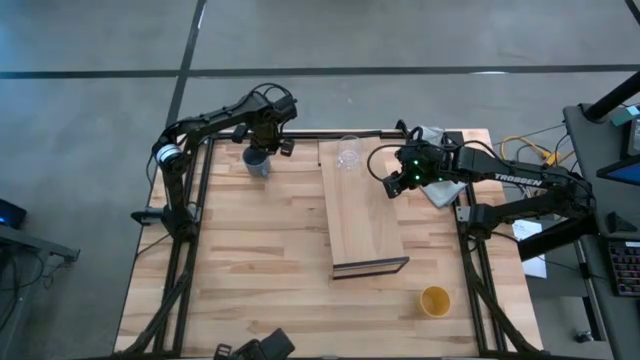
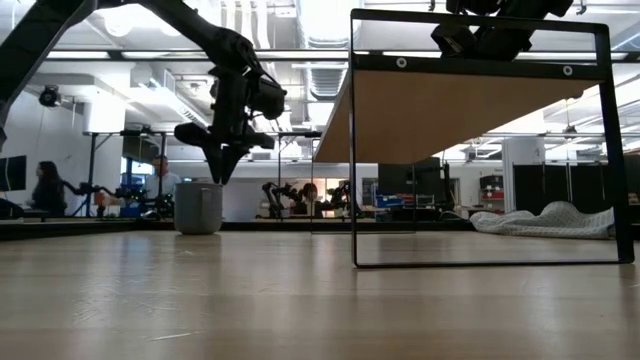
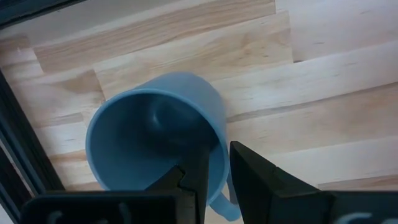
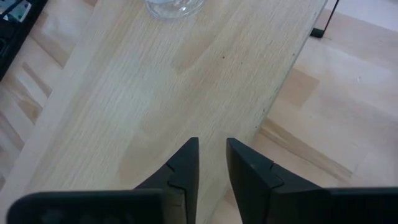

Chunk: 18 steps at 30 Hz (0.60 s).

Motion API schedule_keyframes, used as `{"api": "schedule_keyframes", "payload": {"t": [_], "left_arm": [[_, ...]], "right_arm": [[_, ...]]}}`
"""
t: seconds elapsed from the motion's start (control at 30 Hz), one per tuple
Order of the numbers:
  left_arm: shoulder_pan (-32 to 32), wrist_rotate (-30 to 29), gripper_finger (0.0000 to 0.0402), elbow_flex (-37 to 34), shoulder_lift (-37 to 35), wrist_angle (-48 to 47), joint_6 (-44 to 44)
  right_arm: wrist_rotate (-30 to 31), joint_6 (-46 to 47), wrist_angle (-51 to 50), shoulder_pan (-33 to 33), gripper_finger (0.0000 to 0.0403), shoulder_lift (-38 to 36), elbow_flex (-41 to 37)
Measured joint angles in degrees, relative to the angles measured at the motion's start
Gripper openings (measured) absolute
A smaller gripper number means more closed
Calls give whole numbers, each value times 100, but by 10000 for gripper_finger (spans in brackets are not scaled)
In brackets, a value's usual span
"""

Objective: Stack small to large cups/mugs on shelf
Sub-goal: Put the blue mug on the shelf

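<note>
In the high view's upper left, the left claw (image 1: 262, 143) hangs over the blue mug (image 1: 256, 163), fingers slightly apart astride its rim, while the empty, narrowly parted right claw (image 1: 389, 186) hovers at the shelf's (image 1: 364, 222) right edge, below the glass (image 1: 348, 153).

1. Two dark, near-black jointed arms, slim tubular links between bulkier joint housings.
2. Left arm (image 1: 215, 122): silver-white ringed band at its elbow, black cabling along the links.
3. Right arm (image 1: 520, 185): white block lettering on the forearm, green lights glowing at the wrist.
4. Fingers (image 4: 245, 171) black, flat-sided, tapering to wedge tips, stepped notches on the outer sides.
</note>
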Motion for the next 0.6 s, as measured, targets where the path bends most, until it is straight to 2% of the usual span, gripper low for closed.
{"api": "schedule_keyframes", "payload": {"t": [0.5,0.6], "left_arm": [[-2,24,52,-528,4,431,19],[-7,185,50,-550,4,437,404]], "right_arm": [[-2,2,-1,0,76,0,0],[-1,0,-1,0,73,0,0]]}}
